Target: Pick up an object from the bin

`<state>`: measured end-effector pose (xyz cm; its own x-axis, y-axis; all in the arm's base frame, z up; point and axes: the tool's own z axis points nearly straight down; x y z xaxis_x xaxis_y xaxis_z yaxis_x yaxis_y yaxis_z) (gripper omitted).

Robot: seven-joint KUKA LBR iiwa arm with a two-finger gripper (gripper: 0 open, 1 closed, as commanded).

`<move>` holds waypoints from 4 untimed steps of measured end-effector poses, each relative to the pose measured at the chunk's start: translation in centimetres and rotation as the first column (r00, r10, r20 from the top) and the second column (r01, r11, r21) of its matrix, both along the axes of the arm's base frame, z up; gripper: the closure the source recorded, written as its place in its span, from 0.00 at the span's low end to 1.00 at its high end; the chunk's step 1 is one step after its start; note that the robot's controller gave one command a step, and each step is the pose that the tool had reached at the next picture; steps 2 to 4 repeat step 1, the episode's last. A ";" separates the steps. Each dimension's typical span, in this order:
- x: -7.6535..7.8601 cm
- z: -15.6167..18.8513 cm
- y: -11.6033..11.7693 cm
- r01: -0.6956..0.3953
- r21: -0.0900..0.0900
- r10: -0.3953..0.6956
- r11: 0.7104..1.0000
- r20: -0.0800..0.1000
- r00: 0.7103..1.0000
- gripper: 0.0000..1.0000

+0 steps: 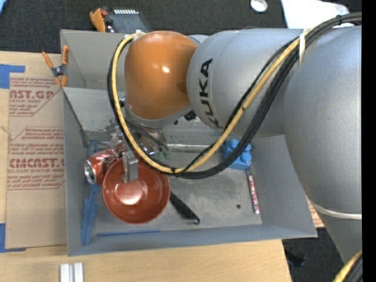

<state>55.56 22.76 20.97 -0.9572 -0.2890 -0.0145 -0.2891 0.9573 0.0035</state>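
Gripper (pixel 130 168) hangs at seven o'clock in the grey bin (pixel 218 194), its lower end inside a red bowl (pixel 145 200); whether it is open or closed cannot be told. A dented red can (pixel 96 165) lies just beside the bowl's ten o'clock rim. A blue block (pixel 239 155) sits toward three o'clock, and a black utensil handle lies at the bowl's four o'clock.
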 end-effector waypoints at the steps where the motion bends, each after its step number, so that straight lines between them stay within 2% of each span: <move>1: -0.3 -4.8 1.1 -0.003 0.004 0.003 1.000 0.007 1.000 1.00; 4: -0.3 -4.8 1.1 -0.003 0.004 0.003 1.000 0.007 1.000 1.00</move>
